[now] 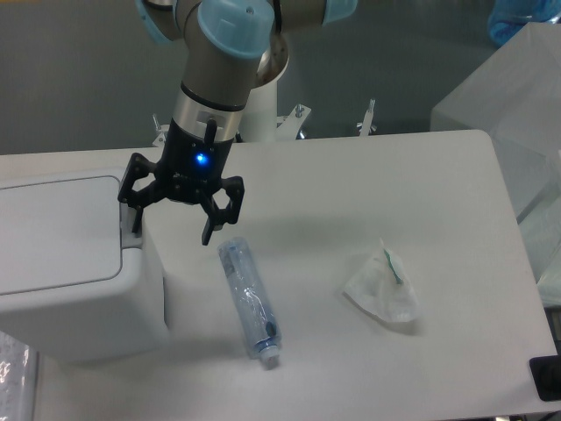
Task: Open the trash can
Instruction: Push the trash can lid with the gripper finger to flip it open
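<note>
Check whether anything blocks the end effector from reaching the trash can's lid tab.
Nothing visible does. The end effector hangs open at the right edge of the trash can, one finger near the lid's corner. The bottle and crumpled wrapper lie off to the right.

Left edge cuts off the trash can point(61, 263).

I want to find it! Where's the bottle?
The bottle lies on the table, just right of the trash can, below the gripper.

1 trash can point(74, 263), 1 plastic bottle point(249, 300), 1 crumpled white wrapper point(383, 289) w/ green bit, prob. 1 item. 1 gripper point(172, 224), 1 table point(368, 175).
</note>
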Robot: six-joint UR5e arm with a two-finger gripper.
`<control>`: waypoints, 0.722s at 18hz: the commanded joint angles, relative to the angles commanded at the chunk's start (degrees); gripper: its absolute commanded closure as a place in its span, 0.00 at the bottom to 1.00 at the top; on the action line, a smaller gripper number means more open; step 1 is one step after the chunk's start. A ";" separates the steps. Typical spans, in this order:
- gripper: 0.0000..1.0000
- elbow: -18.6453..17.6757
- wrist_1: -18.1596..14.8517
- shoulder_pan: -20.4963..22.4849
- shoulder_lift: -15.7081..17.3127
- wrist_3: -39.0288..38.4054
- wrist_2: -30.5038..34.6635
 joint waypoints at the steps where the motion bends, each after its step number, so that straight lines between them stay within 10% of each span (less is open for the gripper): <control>1: 0.00 0.00 0.00 0.00 -0.09 0.00 0.09; 13: 0.00 4.21 0.00 0.17 0.26 0.79 0.09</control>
